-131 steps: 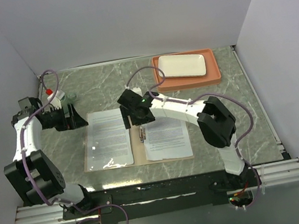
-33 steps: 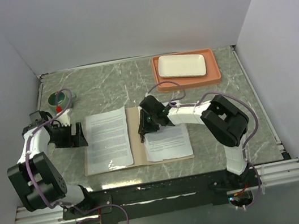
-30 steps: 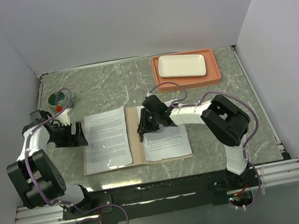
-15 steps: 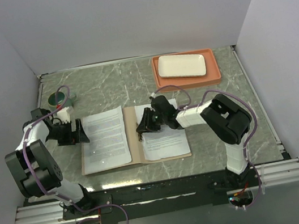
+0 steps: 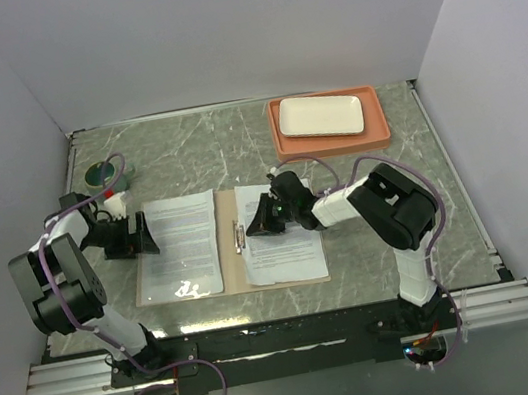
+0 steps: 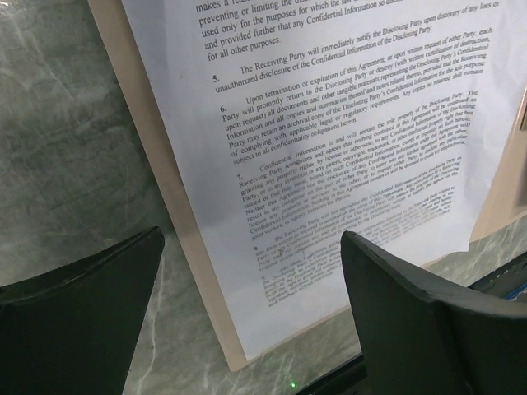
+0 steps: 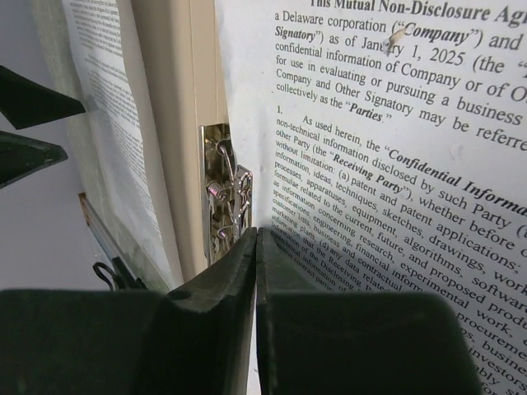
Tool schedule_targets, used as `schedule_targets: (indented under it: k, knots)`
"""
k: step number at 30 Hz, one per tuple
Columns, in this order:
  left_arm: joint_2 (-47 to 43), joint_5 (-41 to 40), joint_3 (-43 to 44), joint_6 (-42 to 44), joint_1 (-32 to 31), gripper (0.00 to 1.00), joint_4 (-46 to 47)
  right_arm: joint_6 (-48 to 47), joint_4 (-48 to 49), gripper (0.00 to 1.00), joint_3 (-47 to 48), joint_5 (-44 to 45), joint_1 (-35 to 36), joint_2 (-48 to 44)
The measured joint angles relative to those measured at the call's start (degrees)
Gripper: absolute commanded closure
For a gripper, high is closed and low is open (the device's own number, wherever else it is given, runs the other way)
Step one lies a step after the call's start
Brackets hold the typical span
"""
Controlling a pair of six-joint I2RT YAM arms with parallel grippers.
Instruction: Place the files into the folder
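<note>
Gaping left pincer [image 6: 253, 240] hovers by folder [image 6: 156, 164]; right pincer [image 7: 256, 234] closed.

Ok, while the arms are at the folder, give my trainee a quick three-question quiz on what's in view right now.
1. What metal part sits on the folder between the left sheet and the right sheet?
2. The white plate rests on: A the folder, B the orange tray, C the left sheet.
3. True or false: both grippers are shut.

Key
1. The clip.
2. B.
3. False: the left gripper is open, and the right gripper is shut.
</note>
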Motion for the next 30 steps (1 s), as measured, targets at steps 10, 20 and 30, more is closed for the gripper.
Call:
schedule_targets:
  k: [10,20,30]
  knots:
    - [1.09,-0.09,0.0,0.26,0.0,0.04,0.92,-2.8,-11.58,0.45,5.44,9.68,4.98,-3.23]
    - [1.49,1.57,0.0,1.6,0.0,0.04,0.83,-7.98,-38.03,0.41,21.86,22.53,11.54,0.44]
    - [2.21,3.56,0.24,2.89,0.04,0.04,0.55,-9.38,-50.42,0.47,32.59,26.73,13.33,5.95]
